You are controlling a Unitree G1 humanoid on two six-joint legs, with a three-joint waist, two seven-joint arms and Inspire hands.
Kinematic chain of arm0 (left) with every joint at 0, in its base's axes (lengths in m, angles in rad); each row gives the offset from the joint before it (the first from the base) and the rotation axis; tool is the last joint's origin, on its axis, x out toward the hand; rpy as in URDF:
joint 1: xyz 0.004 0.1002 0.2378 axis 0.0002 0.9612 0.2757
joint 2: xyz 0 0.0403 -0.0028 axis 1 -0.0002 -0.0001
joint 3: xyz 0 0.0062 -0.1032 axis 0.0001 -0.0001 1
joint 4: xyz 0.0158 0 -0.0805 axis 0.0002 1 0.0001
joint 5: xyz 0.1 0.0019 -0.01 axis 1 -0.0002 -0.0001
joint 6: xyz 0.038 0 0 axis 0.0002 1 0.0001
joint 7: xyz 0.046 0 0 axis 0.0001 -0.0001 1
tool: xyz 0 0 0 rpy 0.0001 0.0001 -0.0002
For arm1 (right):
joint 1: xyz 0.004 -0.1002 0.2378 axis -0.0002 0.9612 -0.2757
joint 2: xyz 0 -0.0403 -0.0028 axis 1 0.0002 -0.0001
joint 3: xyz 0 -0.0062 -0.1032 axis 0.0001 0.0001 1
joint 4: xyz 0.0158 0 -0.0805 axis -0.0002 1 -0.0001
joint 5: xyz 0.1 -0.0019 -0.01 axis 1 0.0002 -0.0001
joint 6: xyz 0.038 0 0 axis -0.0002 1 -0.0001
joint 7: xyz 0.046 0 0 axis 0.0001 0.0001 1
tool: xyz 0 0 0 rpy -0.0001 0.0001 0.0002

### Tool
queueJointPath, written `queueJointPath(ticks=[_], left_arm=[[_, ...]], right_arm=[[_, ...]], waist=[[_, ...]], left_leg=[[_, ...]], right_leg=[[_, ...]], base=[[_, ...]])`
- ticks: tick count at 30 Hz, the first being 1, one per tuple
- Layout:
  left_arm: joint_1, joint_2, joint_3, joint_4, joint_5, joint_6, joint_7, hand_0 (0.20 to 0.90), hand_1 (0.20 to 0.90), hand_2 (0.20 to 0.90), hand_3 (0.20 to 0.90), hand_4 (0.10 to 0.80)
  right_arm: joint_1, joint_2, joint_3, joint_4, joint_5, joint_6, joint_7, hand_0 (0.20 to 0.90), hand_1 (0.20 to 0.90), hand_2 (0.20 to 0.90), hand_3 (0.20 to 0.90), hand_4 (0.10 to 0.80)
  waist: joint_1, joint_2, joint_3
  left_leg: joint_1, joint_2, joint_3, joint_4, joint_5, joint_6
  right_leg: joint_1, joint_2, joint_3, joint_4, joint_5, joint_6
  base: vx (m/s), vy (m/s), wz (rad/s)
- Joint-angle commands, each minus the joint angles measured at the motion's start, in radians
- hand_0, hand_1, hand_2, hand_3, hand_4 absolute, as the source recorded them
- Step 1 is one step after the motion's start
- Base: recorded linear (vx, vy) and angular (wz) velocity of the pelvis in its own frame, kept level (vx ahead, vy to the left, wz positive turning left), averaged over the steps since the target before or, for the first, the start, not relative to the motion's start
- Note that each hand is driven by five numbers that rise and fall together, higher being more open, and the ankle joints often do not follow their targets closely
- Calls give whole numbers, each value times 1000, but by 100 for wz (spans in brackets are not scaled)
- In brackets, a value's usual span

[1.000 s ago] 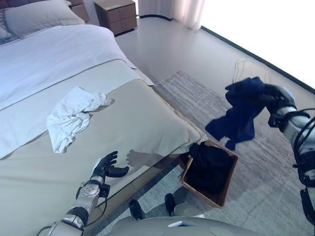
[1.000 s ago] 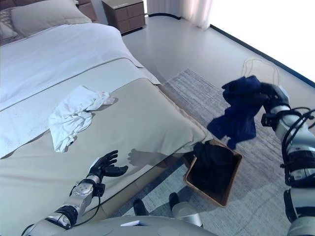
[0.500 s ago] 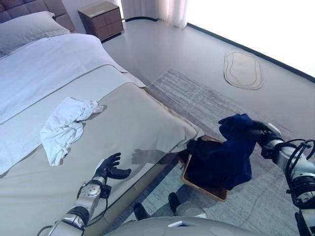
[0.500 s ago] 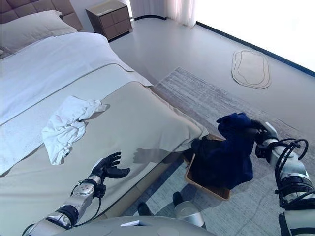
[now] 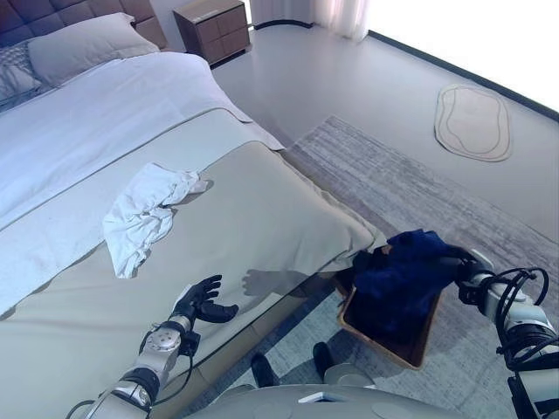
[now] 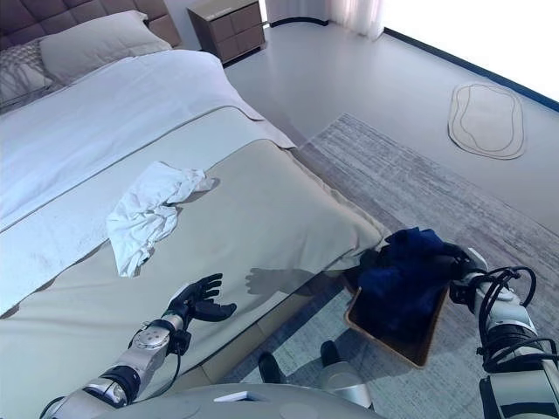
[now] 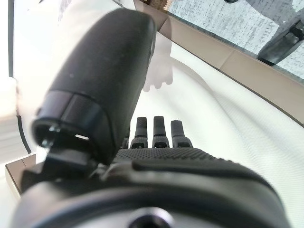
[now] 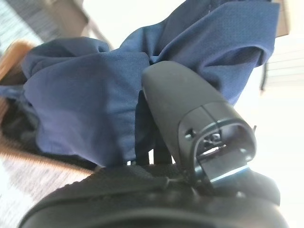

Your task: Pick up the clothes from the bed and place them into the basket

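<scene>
A dark blue garment [image 5: 403, 269] lies bunched over the brown basket [image 5: 425, 343] on the rug beside the bed. My right hand [image 5: 465, 264] is at the garment's right edge, its thumb and fingers pinching the blue cloth [image 8: 90, 99]. A crumpled white garment [image 5: 144, 212] lies on the beige bed cover [image 5: 262, 209]. My left hand [image 5: 203, 303] hovers open over the cover near the bed's foot edge, fingers straight [image 7: 154, 130], holding nothing.
White sheets and grey pillows [image 5: 83, 44] fill the bed's head end. A wooden nightstand [image 5: 214, 24] stands behind it. A grey striped rug [image 5: 419, 205] lies under the basket, and a small oval mat [image 5: 472, 120] sits near the bright window.
My right hand has lowered the blue garment from hanging in the air down onto the basket. The camera view has shifted. The left hand has stayed over the bed.
</scene>
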Motion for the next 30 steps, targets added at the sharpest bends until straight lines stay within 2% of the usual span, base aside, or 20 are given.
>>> queueJointPath(ticks=[1, 9, 16, 17, 23, 30], left_arm=[[-52, 34, -9, -22, 17, -64, 9, 900, 900, 900, 900, 800], [-49, 41, -6, -10, 12, -75, 0, 900, 900, 900, 900, 800], [-43, 26, -5, 6, 4, -79, 12, 900, 900, 900, 900, 800], [-41, 21, -8, 12, -2, -85, 19, 900, 900, 900, 900, 800], [-27, 11, -4, 12, -11, -74, 29, 900, 900, 900, 900, 800], [-22, -9, -27, -12, 18, -64, 79, 900, 900, 900, 900, 800]], right_arm=[[-125, -32, -25, 53, -33, -84, -38, 900, 900, 900, 900, 800], [-138, -37, 5, 76, -139, -30, -86, 900, 900, 900, 900, 800], [-168, -62, 74, 104, -334, 12, -110, 900, 900, 900, 900, 800], [-193, -70, 103, 91, -392, 38, -134, 900, 900, 900, 900, 800], [-298, -79, 198, 29, -524, 50, -253, 900, 900, 900, 900, 800], [-554, -51, 375, -133, -589, 93, -422, 900, 900, 900, 900, 800]], waist=[[26, -22, -14], [40, -22, -18], [56, -34, -24], [63, -39, -24], [99, -46, -23], [175, -51, -3]], left_leg=[[23, -38, -78, 10, -71, 11], [23, -44, -96, 7, -69, 11], [26, -47, -108, 6, -66, 11], [25, -47, -113, 6, -64, 11], [14, -55, -148, 2, -52, 9], [-23, -78, -226, 7, -33, 16]], right_leg=[[-67, 21, -19, 47, 69, 12], [-59, 18, -29, 38, 71, 12], [-49, 17, -38, 31, 76, 13], [-47, 17, -40, 31, 76, 11], [-40, 16, -65, 24, 77, 7], [-51, 12, -107, 52, 50, -9]], base=[[-3, -14, 8], [1, -4, 7], [9, -2, 3], [15, 1, 7], [14, 4, 12], [9, 10, 24]])
